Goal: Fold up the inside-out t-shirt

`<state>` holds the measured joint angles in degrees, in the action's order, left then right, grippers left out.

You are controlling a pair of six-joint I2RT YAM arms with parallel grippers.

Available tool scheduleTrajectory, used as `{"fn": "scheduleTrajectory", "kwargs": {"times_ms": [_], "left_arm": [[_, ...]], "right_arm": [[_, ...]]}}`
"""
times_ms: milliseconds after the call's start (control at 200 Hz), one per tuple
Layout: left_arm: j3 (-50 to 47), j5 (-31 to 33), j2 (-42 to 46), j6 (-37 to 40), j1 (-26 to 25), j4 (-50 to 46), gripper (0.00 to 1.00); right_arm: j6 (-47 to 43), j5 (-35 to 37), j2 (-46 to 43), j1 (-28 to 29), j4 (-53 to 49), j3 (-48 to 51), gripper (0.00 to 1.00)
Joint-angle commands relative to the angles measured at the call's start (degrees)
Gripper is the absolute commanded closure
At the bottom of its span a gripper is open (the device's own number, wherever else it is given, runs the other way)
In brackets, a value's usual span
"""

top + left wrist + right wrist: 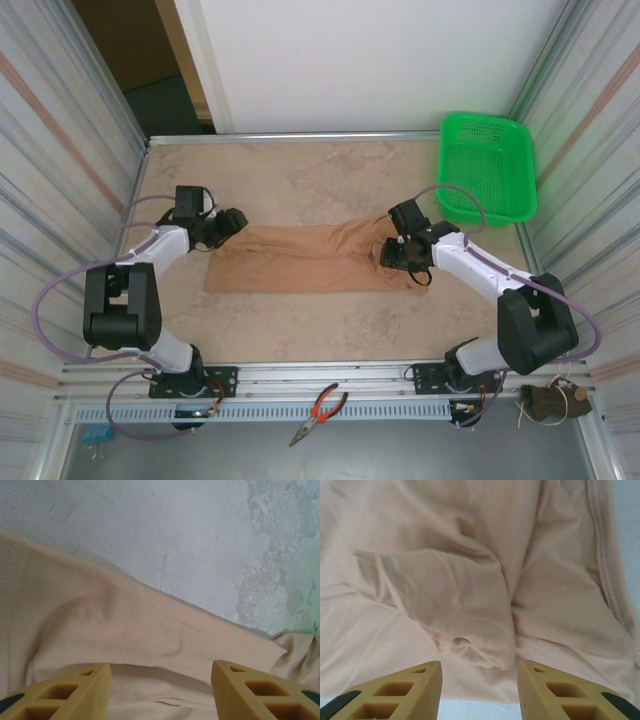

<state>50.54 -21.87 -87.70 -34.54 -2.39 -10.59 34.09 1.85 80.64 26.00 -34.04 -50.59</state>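
The pale marbled table carries the inside-out t-shirt across its middle. The shirt lies as a long, narrow tan band running left to right, so the lengthwise folding looks largely done, and the step in hand appears to be taking hold of the two ends for a crosswise fold. A green basket sits at the far right corner, well apart from the cloth. The left gripper hangs over the far left corner of the band. In its wrist view the left gripper has its jaws spread wide over a smooth edge of the shirt, with bare table beyond and nothing pinched. The right gripper is at the rumpled right end. Seen from its own wrist, the right gripper has its jaws somewhat closer together but parted, straddling a raised wrinkle of fabric without visibly clamping it. The next move probably calls for each tool to close on every layer at its end, since the fabric is thin and a single layer would peel away, and then for a level lift so the band does not twist. Red-handled pliers lie on the near rail. A double-stitched hem runs down the right of the right wrist view. No brand, label or legible writing can be made out anywhere.
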Motion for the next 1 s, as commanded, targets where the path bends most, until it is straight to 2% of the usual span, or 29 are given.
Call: {"fn": "scheduleTrajectory", "kwargs": {"times_ms": [0, 175, 245, 276, 371, 406, 716, 962, 972, 997], "left_arm": [[-0.21, 0.46, 2.73, -0.42, -0.25, -1.08, 0.44], [-0.34, 0.78, 1.83, -0.25, -0.29, -1.20, 0.44], [-0.51, 0.92, 1.08, -0.20, -0.28, -0.71, 0.44], [-0.54, 0.97, 0.68, -0.15, -0.31, -0.62, 0.44], [-0.42, 1.43, -0.97, 0.08, -0.29, -0.29, 0.44], [-0.37, 1.79, -1.64, 0.27, -0.27, -0.13, 0.44], [-0.97, 3.22, -7.16, 1.19, 0.30, 1.00, 0.46], [-1.55, 3.60, -7.96, 1.21, 0.70, 1.49, 0.47], [-1.51, 3.61, -7.96, 1.16, 0.70, 1.53, 0.47], [-1.54, 3.65, -7.93, 1.12, 0.68, 1.61, 0.47]], "right_arm": [[1.41, 2.82, 1.84, 0.89, -0.50, 0.49, 0.57], [1.18, 2.99, 6.45, 0.91, 1.60, -0.93, 0.59], [0.57, 3.00, 8.90, 0.81, 2.20, -1.91, 0.62], [0.42, 2.92, 9.61, 0.70, 2.22, -2.25, 0.67], [0.10, 2.51, 10.68, 0.22, 2.21, -3.11, 0.93], [0.02, 2.30, 10.45, -0.04, 2.16, -3.28, 1.00], [-0.42, 2.27, 0.60, -2.91, -3.02, -5.13, 1.00], [1.41, 9.26, -5.42, -4.86, -8.43, -0.58, 1.00], [1.55, 9.38, -5.41, -4.93, -8.46, -0.35, 0.99], [2.09, 9.84, -5.64, -5.21, -8.70, 0.58, 0.87]]}}
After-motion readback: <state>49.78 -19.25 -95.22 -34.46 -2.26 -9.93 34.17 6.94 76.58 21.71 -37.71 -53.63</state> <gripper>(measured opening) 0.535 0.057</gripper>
